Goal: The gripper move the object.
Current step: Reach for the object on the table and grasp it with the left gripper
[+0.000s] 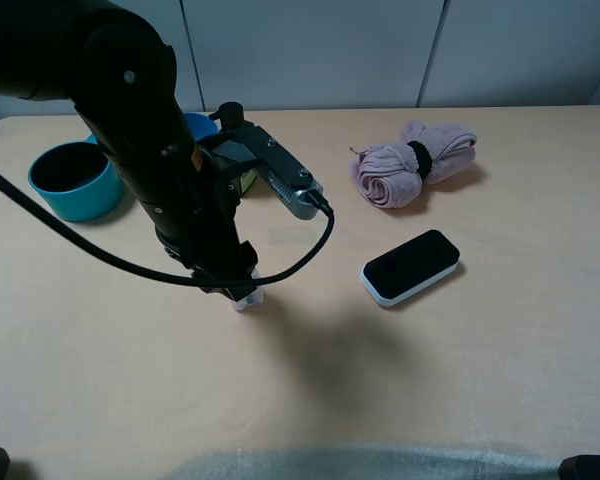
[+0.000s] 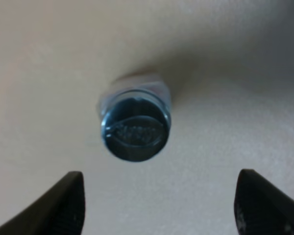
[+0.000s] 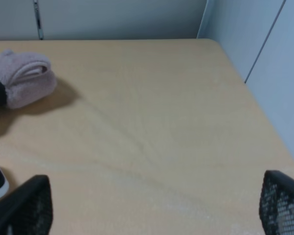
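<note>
The small glass jar (image 1: 248, 299) stands on the tan table, mostly hidden under my left arm. In the left wrist view I see it from above, with its dark, glossy screw cap (image 2: 135, 128) facing the camera. My left gripper (image 2: 159, 205) is open; its dark fingers (image 2: 63, 205) sit on either side, short of the jar and not touching it. In the exterior high view the left gripper (image 1: 232, 284) hangs right over the jar. My right gripper (image 3: 154, 210) is open and empty above bare table, far from the jar.
A teal bowl (image 1: 72, 180) stands at the back left. A rolled pink towel (image 1: 412, 163) and a black and white device (image 1: 411, 267) lie to the right of the jar. The towel (image 3: 19, 78) also shows in the right wrist view, as does the table's edge (image 3: 255, 98).
</note>
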Tool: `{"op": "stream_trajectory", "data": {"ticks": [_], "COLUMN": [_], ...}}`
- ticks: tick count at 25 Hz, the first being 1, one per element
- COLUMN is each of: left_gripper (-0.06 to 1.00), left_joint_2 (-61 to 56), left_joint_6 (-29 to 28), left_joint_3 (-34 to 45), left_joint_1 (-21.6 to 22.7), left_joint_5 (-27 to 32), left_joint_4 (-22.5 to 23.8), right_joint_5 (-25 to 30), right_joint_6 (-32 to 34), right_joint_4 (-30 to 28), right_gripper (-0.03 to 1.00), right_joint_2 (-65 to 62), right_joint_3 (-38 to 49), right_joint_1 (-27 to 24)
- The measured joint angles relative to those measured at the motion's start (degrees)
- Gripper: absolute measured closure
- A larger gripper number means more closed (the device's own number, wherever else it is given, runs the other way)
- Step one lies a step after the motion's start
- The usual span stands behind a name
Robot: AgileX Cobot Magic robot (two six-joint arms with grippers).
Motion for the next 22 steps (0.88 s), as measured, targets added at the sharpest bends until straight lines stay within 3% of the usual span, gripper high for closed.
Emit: {"op": "stream_trajectory", "data": {"ticks": [22], "left_gripper": [0.24], "left_joint_2": [9.2], "left_joint_6": [-2.2], "left_joint_3": [-1.2], "left_joint_1": [0.0], "left_joint_5": [-4.0], "left_joint_4": [-0.1], "right_joint_5": [0.0], "right_joint_6": [0.0], "right_joint_4": [0.0], "right_gripper": [0.33], "right_joint_2": [0.0], "right_joint_3": [0.0], "right_joint_1": [0.0]}}
